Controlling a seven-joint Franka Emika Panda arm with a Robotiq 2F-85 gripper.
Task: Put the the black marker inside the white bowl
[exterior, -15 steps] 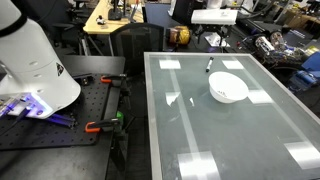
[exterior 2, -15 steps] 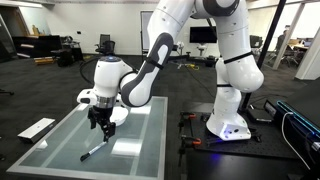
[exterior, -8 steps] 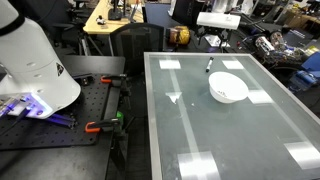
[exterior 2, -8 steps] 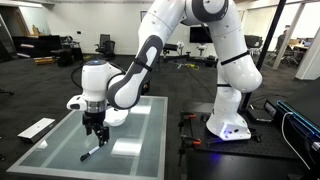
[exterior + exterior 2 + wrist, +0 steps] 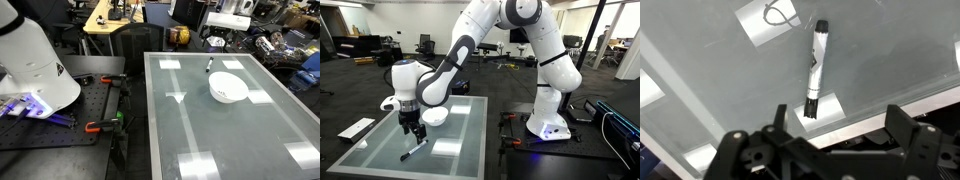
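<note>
Looks like a big open-plan lab: dark grey carpeted floor (image 5: 350, 100), black office chairs (image 5: 424, 44) and a dark screen (image 5: 521, 36) at the back. The frosted glass-topped table (image 5: 235, 140) catches bright rectangular ceiling-light reflections (image 5: 177, 97). A cluttered wooden desk (image 5: 105, 15) sits behind it, and a black perforated metal bench (image 5: 60, 125) stands beside it.

The pincer (image 5: 413, 136) is over the black marker (image 5: 414, 151).

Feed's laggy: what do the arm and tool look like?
The arm is glossy white, with rounded, bulbous segments and dark seams at the joints. Its base carries a small black triangular mark and a blue-violet glow low down. The tool is black, with two blocky fingers.
</note>
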